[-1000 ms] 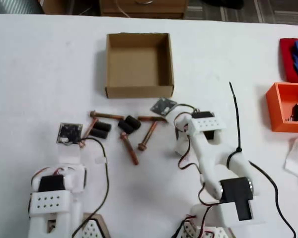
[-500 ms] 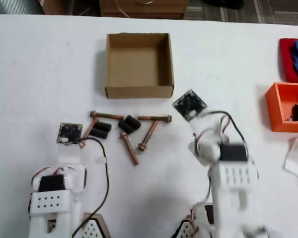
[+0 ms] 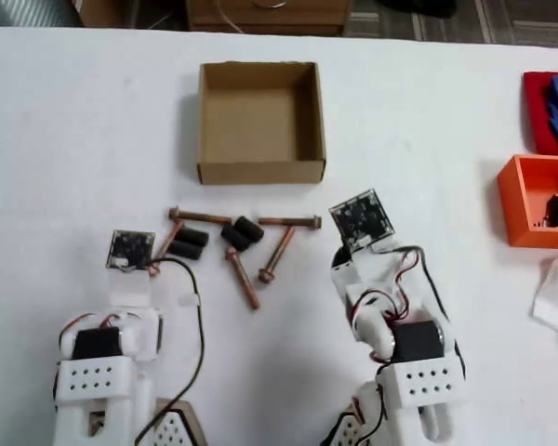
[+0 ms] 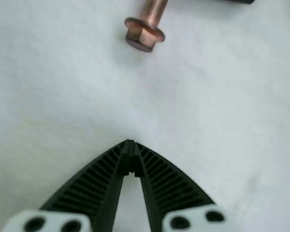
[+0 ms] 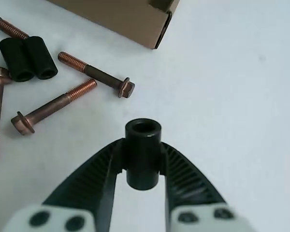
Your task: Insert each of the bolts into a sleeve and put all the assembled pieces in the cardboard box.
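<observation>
Right end effector [image 5: 142,144] with sleeve [image 5: 143,155], rearward

1. Past your left gripper [image 4: 130,147], the copper flange-headed bolt [image 4: 144,35] loses its shank at the picture's edge.
2. Fingers [image 5: 183,179] of your right gripper [image 5: 142,145] cover both flanks of the black cylindrical sleeve [image 5: 143,162].
3. Beyond those fingers, the brown cardboard box [image 5: 121,17] is cropped to one corner.

I see the brown cardboard box [image 3: 260,171] with its open top up. Near its front, copper-coloured flanged bolts [image 3: 277,253] lie flat (pointing different ways), with black cylindrical sleeves [image 3: 242,232] among them. Another black sleeve [image 5: 142,154] is clamped in the right gripper [image 5: 142,144].
</observation>
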`<state>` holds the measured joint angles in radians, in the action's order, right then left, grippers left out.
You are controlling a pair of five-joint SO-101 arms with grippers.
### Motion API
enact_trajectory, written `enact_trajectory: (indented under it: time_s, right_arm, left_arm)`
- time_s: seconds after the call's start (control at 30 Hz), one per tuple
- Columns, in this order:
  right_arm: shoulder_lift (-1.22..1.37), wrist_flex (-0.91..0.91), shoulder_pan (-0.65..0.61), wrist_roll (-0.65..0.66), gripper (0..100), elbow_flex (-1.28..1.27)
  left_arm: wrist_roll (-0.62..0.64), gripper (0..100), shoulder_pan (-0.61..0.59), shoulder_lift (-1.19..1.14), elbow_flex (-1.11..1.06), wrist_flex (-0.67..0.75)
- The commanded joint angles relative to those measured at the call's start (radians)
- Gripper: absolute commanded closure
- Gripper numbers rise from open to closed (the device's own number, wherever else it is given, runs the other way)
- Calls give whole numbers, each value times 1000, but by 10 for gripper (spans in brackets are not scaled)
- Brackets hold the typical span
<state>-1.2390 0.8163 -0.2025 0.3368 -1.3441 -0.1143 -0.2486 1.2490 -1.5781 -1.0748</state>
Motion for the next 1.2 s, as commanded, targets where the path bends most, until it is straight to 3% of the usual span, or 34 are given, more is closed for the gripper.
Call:
enact_trajectory:
  time_s: [0.0,0.17,0.4,0.87,0.93,1.07,1.17]
  right_arm:
    - [-27,-79,-7,-78,975,-38]
    - [-27,-105,-1,-68,975,-52]
    - [-27,-101,-7,-61,975,-52]
    - [-27,-105,-7,-63,975,-52]
    - [-27,-105,-8,-63,975,-52]
    - [-27,-102,-8,-63,975,-52]
    - [-27,-102,-8,-61,975,-52]
  left_arm:
    - [3,972,6,5,1,12]
    - [5,970,-68,5,4,26]
    - [5,972,-368,5,-31,396]
    - [-2,970,-413,5,-54,387]
    - [-57,970,-413,5,-47,397]
    - [-374,970,-413,6,122,445]
    - [-394,969,-414,5,326,440]
